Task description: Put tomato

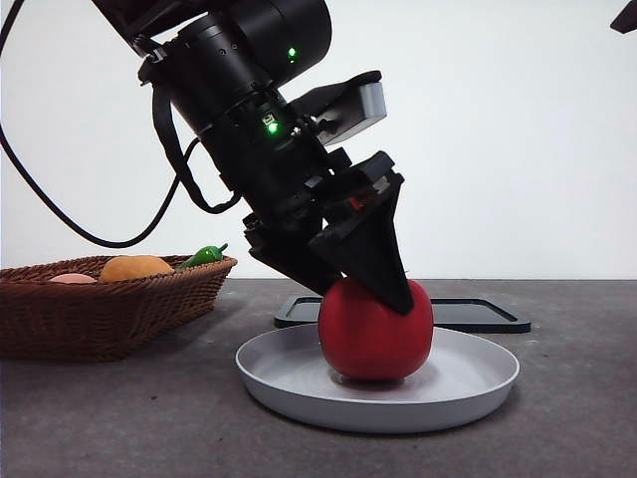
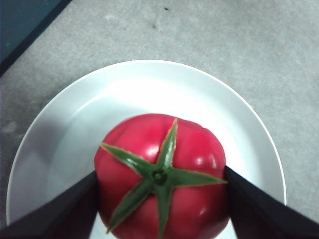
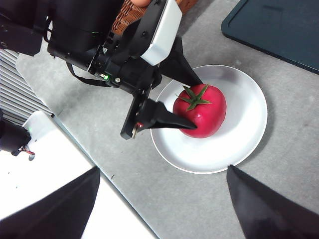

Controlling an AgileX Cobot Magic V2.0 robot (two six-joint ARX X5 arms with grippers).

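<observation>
From my seat the left gripper (image 1: 373,284) is opening around the tomato (image 1: 376,330), one black jaw at each side of it, and the tomato sits on the white plate (image 1: 299,370) near the middle of the table (image 1: 119,418). In the front view the arm covers the whole top of the tomato, so I can't see the stem cap there, and I honestly can't tell if the fruit is fully resting on the plate or a hair above it. The left wrist view gives the cap nice and clear, green points spread over the red skin, but the near part of the tomato is cut off at the frame edge. The right gripper (image 3: 162,199) hangs high off to the right of the plate with its jaws spread wide, gripping nothing; only their dark tips show, and in the front view it's just a black tip at the top right corner. Far left there's a wicker basket (image 1: 119,309), cropped by the frame, with an orange fruit (image 1: 135,267), a green pepper (image 1: 204,255) and something pinkish I can only half see. Behind the plate lies a dark tray (image 1: 478,314), mostly hidden. Green lights glow on the left arm; no readable labels or writing anywhere.
</observation>
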